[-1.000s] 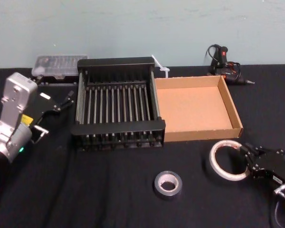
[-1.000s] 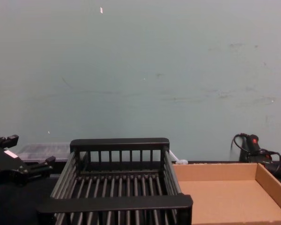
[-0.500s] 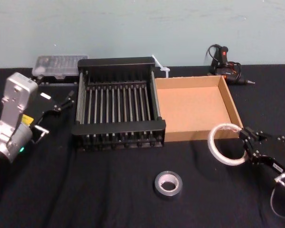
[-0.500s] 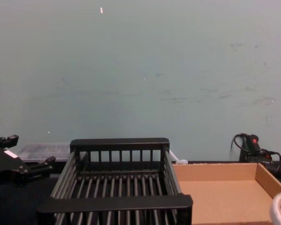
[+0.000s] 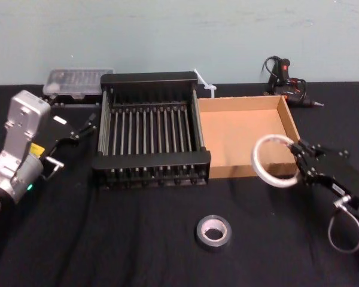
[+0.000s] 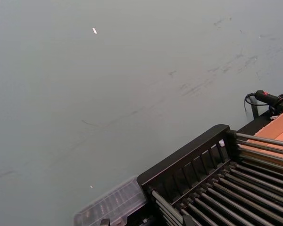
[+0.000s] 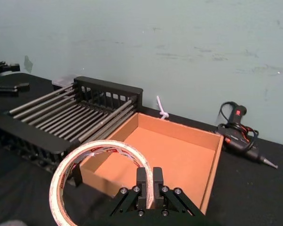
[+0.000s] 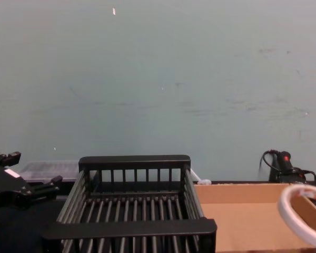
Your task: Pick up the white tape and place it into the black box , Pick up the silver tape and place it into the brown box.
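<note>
Black cloth table [image 5: 137, 239], teal wall behind. My right gripper [image 5: 300, 162] is clamped on the wide flat white tape ring [image 5: 271, 160], red-and-white print inside, airborne at the tan cardboard tray's [image 5: 242, 128] near edge. Light, stiff hoop; a rim pinch should hold. Left gripper [image 5: 78, 128] idles open beside the black slatted crate [image 5: 149, 131].

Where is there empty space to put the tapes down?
Both boxes are bare inside: the black box and the brown box. Bare cloth lies around the silver tape. It is crowded behind the boxes, and at the right gripper holding the white tape.
</note>
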`<state>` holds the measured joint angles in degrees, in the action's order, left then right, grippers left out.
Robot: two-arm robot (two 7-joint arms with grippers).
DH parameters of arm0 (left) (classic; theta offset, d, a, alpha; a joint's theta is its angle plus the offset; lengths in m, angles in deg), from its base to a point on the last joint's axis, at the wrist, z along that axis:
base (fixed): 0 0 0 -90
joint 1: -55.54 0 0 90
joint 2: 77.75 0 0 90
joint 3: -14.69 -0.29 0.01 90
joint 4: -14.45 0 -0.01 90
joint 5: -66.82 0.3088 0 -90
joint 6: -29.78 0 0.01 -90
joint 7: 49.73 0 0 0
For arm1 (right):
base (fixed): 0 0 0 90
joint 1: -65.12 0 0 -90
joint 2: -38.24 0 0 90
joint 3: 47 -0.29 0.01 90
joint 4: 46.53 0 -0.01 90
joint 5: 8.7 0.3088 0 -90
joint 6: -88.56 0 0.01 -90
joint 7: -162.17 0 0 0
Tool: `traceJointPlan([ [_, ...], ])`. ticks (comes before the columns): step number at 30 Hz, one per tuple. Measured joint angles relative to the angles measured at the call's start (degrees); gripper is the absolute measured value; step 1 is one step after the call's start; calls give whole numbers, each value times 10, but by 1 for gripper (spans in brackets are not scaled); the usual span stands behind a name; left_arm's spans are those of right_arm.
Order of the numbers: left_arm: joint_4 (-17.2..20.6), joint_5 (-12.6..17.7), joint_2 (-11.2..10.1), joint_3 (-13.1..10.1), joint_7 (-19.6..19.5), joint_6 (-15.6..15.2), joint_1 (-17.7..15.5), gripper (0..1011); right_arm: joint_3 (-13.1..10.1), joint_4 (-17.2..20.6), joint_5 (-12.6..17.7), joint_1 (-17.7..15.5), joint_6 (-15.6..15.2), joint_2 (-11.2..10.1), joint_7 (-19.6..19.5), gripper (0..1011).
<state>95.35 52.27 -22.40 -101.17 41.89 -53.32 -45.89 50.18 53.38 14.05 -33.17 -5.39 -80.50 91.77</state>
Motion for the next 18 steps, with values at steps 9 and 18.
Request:
traceJointPlan([
  [9,0,0,0,0,0,0,0,1001,24,-15,-4,50,-22,13,-6,92],
  [18,0,0,0,0,0,0,0,1001,55,-41,-13,101,-39,32,-7,91],
])
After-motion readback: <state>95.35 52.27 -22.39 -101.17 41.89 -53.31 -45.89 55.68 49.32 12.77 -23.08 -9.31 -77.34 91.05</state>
